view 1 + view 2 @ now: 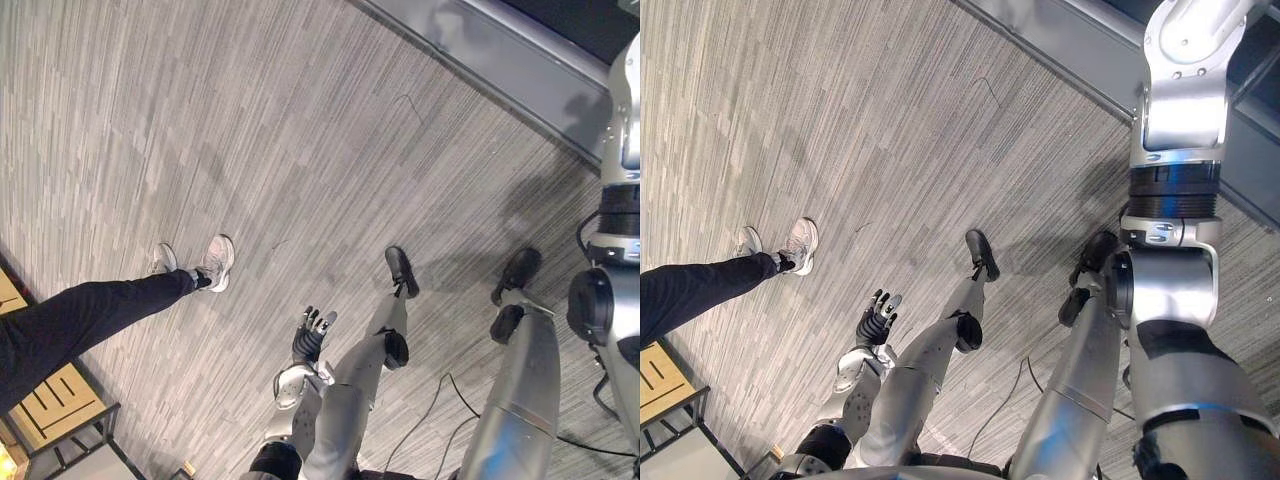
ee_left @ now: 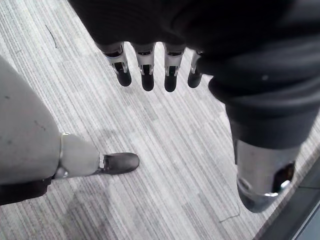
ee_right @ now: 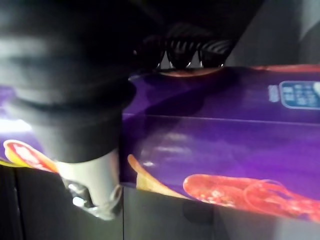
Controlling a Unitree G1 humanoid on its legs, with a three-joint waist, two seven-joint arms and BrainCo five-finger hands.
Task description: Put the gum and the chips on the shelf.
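The right hand (image 3: 75,90) grips the purple chips package (image 3: 225,135), with its fingers (image 3: 180,52) curled over the far edge and the thumb on the near face. The package's long axis lies crosswise to the fingers. The left hand (image 1: 312,335) hangs over the grey carpet (image 1: 200,120) with its fingers loosely straight, and a person's sneaker (image 1: 217,262) stands nearby.

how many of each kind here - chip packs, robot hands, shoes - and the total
glossy purple chips pack: 1
robot hands: 2, the left hand and the right hand
person's pale sneakers: 2
total: 5
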